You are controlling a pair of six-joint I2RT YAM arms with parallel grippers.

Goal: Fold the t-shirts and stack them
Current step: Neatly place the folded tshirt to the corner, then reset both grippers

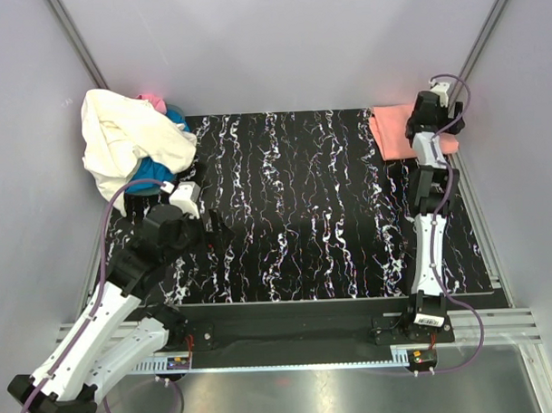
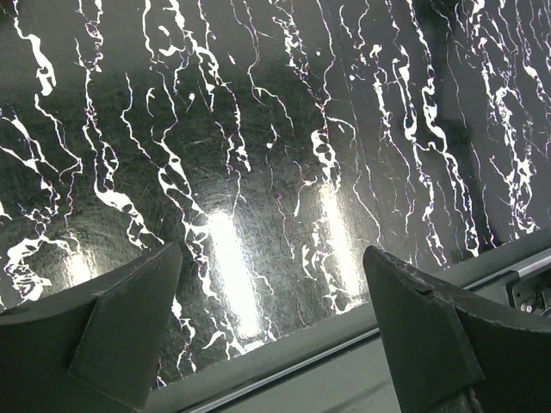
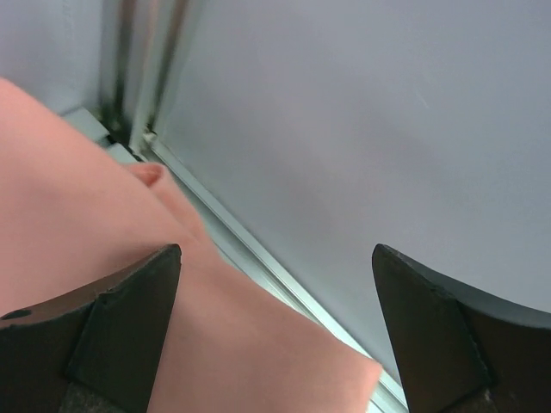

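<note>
A folded salmon-pink t-shirt (image 1: 393, 132) lies at the mat's far right corner; it also fills the lower left of the right wrist view (image 3: 103, 258). My right gripper (image 1: 433, 110) hovers over its right edge, open and empty (image 3: 275, 292). A cream-white t-shirt (image 1: 129, 139) lies crumpled at the far left over a bright blue t-shirt (image 1: 152, 173), with a bit of hot pink cloth (image 1: 151, 101) behind. My left gripper (image 1: 215, 230) is open and empty over the bare mat near the left, below the pile (image 2: 274, 292).
The black marbled mat (image 1: 303, 205) covers the table. Grey walls stand close at the back and sides, with a metal rail (image 3: 258, 258) along the right wall. The mat's near edge and a grey frame strip (image 2: 344, 361) show in the left wrist view.
</note>
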